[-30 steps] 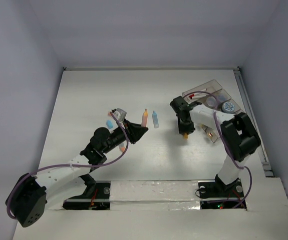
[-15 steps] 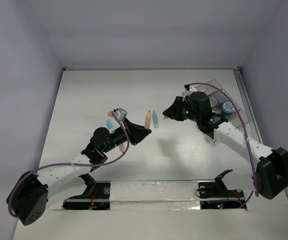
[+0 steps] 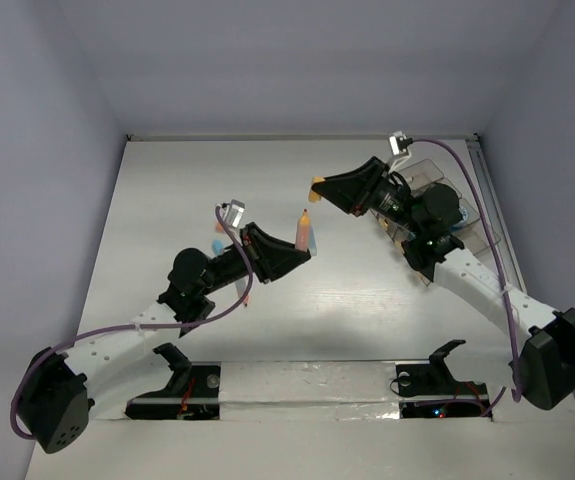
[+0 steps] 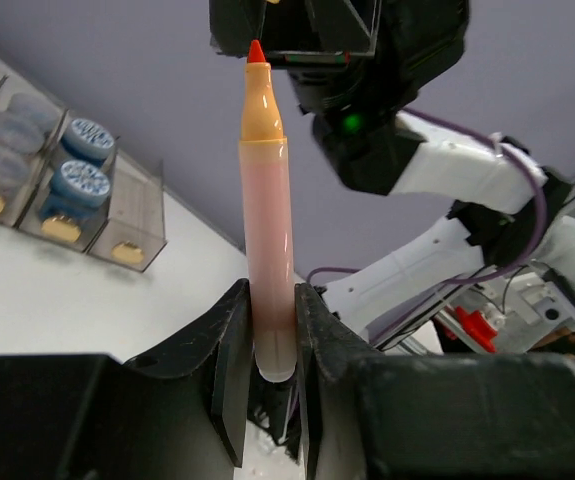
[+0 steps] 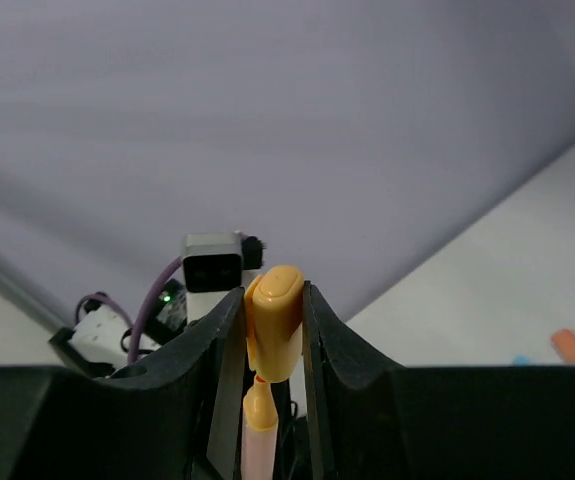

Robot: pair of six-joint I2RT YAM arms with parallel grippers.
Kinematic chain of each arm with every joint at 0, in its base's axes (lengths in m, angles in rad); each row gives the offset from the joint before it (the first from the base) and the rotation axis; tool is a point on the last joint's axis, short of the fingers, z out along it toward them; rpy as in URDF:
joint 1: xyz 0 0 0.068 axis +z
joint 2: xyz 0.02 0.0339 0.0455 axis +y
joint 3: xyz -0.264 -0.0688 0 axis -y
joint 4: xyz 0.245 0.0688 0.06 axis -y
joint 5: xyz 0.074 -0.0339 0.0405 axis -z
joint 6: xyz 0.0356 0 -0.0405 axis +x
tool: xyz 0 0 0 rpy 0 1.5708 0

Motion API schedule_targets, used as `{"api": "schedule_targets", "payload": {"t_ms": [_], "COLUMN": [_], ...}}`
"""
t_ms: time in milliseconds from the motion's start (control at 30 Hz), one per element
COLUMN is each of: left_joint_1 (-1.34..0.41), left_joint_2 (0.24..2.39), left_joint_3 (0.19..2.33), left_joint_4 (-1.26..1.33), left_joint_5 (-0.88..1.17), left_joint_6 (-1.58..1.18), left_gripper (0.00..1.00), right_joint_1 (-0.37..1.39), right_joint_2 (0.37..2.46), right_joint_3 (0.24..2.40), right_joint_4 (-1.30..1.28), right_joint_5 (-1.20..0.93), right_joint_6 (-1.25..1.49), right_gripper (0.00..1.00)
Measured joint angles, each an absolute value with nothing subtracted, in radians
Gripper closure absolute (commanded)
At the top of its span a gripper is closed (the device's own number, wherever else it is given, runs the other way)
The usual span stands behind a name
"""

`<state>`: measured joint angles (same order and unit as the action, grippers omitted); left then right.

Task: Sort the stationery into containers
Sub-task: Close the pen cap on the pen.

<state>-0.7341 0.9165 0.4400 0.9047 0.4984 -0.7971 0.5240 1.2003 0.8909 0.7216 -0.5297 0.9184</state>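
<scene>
Left tool [image 4: 267,325] is pinching the lower end of an orange marker [image 4: 267,220]. The marker stands upright, red tip up and bare, raised off the worktop [image 3: 187,190] and well left of the tray [image 4: 142,232].

Right tool [image 3: 329,187] is pinching the marker's orange cap [image 5: 274,312] between its two fingers. The cap is also off the worktop, left of the tray. In the right wrist view it sits right above the marker tip. There's a clear gap between them.

Both arms reach out from their bases so that the two tools are close to each other in the air left of the tray.

The tray is clear plastic with narrow compartments and sits at the far right of the worktop. The right arm covers much of it in the top view. Two blue-lidded jars [image 4: 82,160] lie in one compartment, one behind the other. Paler round lids show in the next compartment, blurred.

A small light-blue piece [image 3: 217,246] and a small orange piece [image 5: 570,345] lie flat on the worktop far left of the tray, close to each other beside the left arm.
</scene>
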Motion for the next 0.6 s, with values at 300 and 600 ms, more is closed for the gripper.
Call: {"api": "schedule_targets", "payload": {"t_ms": [300,600], "left_joint_1": [-0.734,-0.734], "left_joint_2": [0.917,0.892], "left_joint_3": [0.5,0.5], "left_joint_4": [0.924,0.904], "left_joint_5": [0.526,0.525], "left_joint_6": [-0.846,-0.842], "left_gripper": [1.0,1.0], "right_joint_1": [0.572,0.579], "right_joint_2": [1.262,1.298], "right_joint_3": [0.945,0.953], "right_joint_4": [0.959,1.054], "right_joint_5": [-0.656,-0.713], "right_joint_6": [1.025,1.084], "right_gripper": [1.0,1.0]}}
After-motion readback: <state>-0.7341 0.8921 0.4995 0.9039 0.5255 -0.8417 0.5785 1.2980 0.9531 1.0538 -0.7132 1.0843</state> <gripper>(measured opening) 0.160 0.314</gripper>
